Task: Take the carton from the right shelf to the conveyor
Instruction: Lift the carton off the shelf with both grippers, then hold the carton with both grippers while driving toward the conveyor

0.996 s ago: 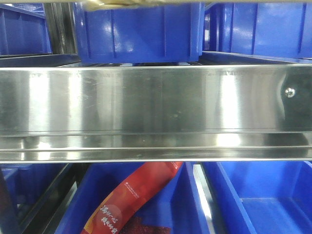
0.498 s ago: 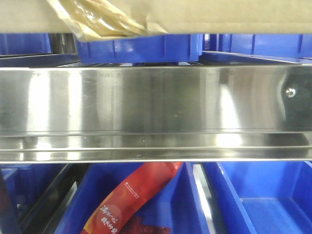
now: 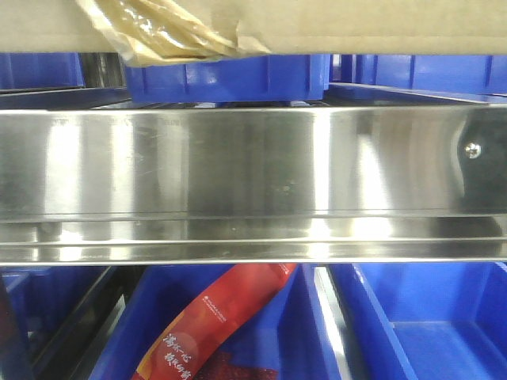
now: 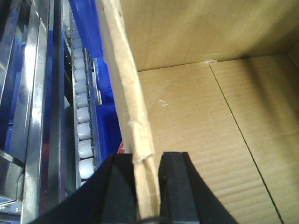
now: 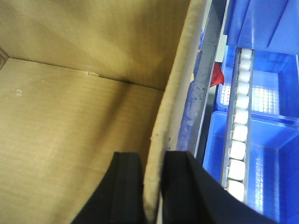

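A: How is the carton (image 3: 372, 24) seen?

B: A plain brown corrugated box is shown, its lower edge stretched across the top of the front view. A wrinkled strip of yellowish clear tape (image 3: 158, 36) is seen hanging crumpled off its left part. In the wrist views its open inside is looked into: fluted floor panels, a seam across the floor, and worn, frayed wall edges.

A: Where is it found?

B: It is held above the shiny steel rail (image 3: 238, 158) of the right shelf (image 3: 238, 241), in front of an upper blue bin (image 3: 226, 79). Whether its underside is resting on anything cannot be told.

A: And the end effectors?

B: The left end effector (image 4: 148, 161) is closed on one side wall, the torn cardboard edge being pinched between two black fingers (image 4: 122, 186), one outside and one inside the box. The right end effector (image 5: 154, 161) is clamped on the opposite wall in the same manner.

A: What is seen around it?

B: One small screw (image 3: 472, 149) is set near the rail's right end. Below the rail, lower blue bins (image 3: 428, 317) are lined up, and a red printed snack bag (image 3: 222, 317) is laid slanted in one of them. Rows of pale rollers (image 4: 84, 126) are seen running between the bins just beside the carton's walls.
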